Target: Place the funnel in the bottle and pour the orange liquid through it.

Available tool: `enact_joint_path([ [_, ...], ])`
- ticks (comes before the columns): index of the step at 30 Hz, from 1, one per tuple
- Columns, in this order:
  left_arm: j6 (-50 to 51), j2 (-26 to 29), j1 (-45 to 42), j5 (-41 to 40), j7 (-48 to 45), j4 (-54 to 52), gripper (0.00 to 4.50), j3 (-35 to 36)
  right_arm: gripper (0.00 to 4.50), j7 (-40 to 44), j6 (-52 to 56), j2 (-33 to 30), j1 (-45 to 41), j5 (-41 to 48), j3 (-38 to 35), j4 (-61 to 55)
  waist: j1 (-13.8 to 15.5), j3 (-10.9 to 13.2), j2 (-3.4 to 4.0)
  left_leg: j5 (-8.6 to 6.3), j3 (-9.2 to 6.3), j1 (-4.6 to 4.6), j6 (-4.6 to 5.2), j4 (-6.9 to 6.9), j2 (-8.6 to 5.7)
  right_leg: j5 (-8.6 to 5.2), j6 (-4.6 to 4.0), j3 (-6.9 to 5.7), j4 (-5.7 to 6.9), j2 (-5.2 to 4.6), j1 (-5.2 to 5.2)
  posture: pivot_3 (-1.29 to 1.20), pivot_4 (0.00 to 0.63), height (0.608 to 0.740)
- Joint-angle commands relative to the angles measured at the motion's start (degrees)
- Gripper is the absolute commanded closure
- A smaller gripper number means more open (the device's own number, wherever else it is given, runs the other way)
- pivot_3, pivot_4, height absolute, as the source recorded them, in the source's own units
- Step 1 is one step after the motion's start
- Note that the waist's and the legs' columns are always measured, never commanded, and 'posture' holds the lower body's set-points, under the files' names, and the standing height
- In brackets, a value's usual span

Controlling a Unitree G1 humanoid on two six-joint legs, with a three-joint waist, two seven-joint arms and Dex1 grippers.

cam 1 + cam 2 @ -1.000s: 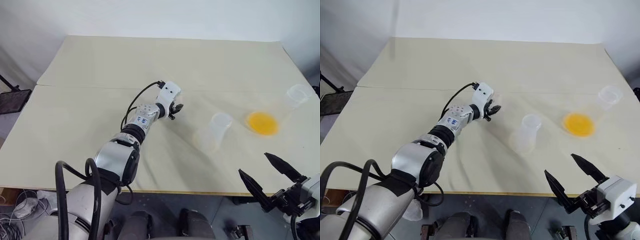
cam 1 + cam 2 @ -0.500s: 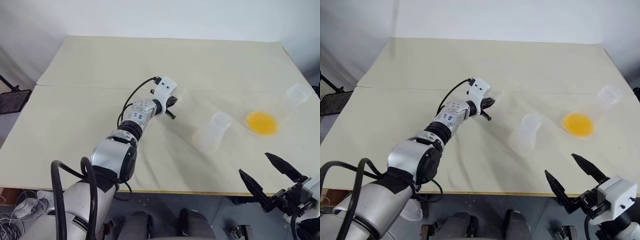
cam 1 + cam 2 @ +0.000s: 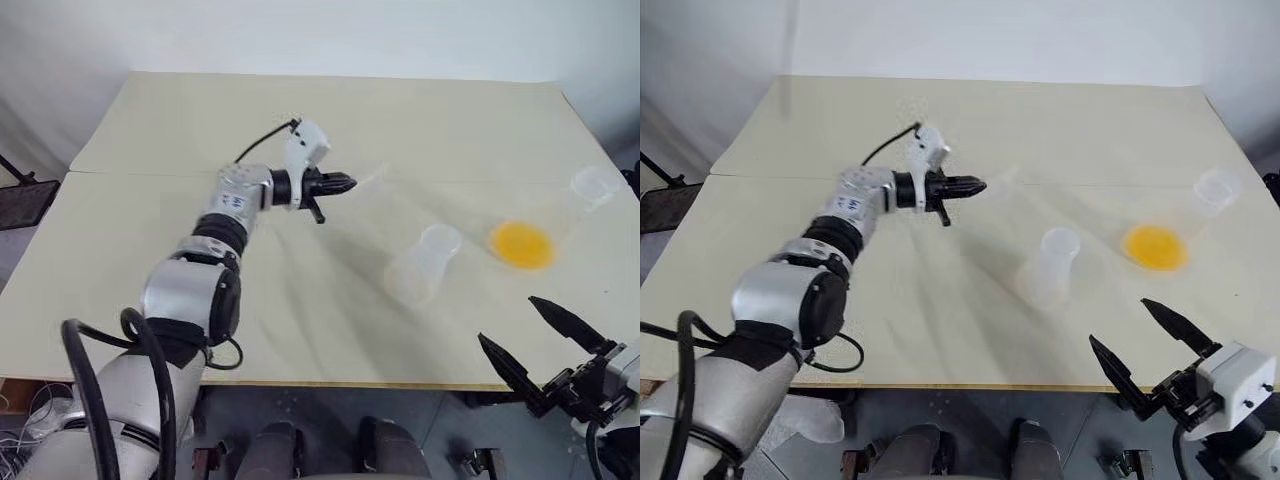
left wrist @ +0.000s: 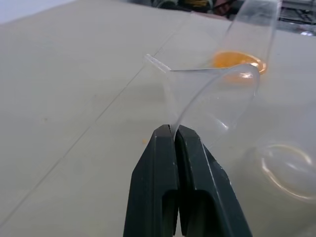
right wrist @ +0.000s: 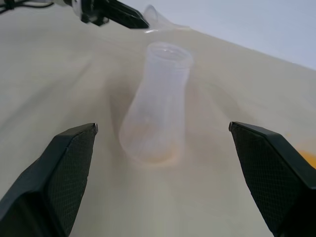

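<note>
My left gripper is shut on the rim of the clear funnel, holding it above the table, left of and beyond the bottle. The funnel shows faintly just past the fingertips. The frosted bottle stands upright on the table right of centre, its mouth open, and it also shows between my right fingers as bottle. The orange liquid sits in the bottom of a clear vessel at the right. My right gripper hangs open near the table's front right edge, with nothing in it.
The cream table has a seam running across it behind the left gripper. The clear vessel's mouth lies close to the table's right edge. A black stand is off the left side.
My left hand has risen off the table and swung round to point right, carrying the funnel with it. The right gripper, bottle and orange liquid have stayed put.
</note>
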Motion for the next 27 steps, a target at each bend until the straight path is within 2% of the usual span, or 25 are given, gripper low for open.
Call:
enact_joint_path([
  [1, 0.3, 1.6, -0.6, -1.7, -4.5, -3.3, 4.46, -0.3, 0.00, 0.7, 0.1, -1.0, -0.3, 2.0, -1.9, -0.1, 0.2, 0.0, 0.00, 0.00, 0.00, 0.00, 0.00, 0.01, 0.00, 0.00, 0.00, 0.00, 0.00, -0.01, 0.01, 0.00, 0.150, 0.740],
  [9, 5.1, 4.6, 6.3, -6.3, -8.9, -15.0, 4.46, 0.1, 0.00, 2.0, 1.7, -3.8, -2.5, 3.5, -2.8, 1.7, 0.0, 0.0, 0.00, 0.00, -0.17, 0.02, 0.00, 0.02, 0.09, 0.00, 0.00, 0.05, 0.04, -0.03, 0.01, 0.00, 0.150, 0.740],
  [16, 16.5, 6.1, 18.0, -10.4, -6.8, -35.9, 4.46, -1.3, 0.00, 3.4, 3.6, -6.5, -4.9, 4.7, -3.8, 3.3, 0.2, 0.0, 0.01, 0.00, -0.55, -0.01, 0.00, 0.08, 0.10, 0.00, 0.00, 0.06, 0.08, -0.04, 0.00, 0.00, 0.150, 0.740],
  [22, 27.4, 11.7, 26.2, -14.3, -9.3, -52.6, 4.46, -3.2, 0.00, 5.1, 5.5, -8.8, -6.9, 5.7, -4.7, 4.8, 0.0, 0.0, 0.04, 0.00, -0.63, 0.00, 0.00, 0.10, 0.11, 0.00, 0.00, 0.09, 0.11, -0.05, 0.01, 0.00, 0.150, 0.740],
  [27, 28.0, 13.8, 34.1, -12.4, -4.3, -60.3, 4.46, -6.3, 0.00, 5.5, 6.4, -9.1, -7.7, 5.9, -4.9, 5.0, 0.2, -0.1, 0.12, 0.00, -0.67, 0.08, 0.00, 0.10, 0.09, 0.00, 0.00, 0.13, 0.11, -0.07, 0.10, 0.00, 0.150, 0.740],
])
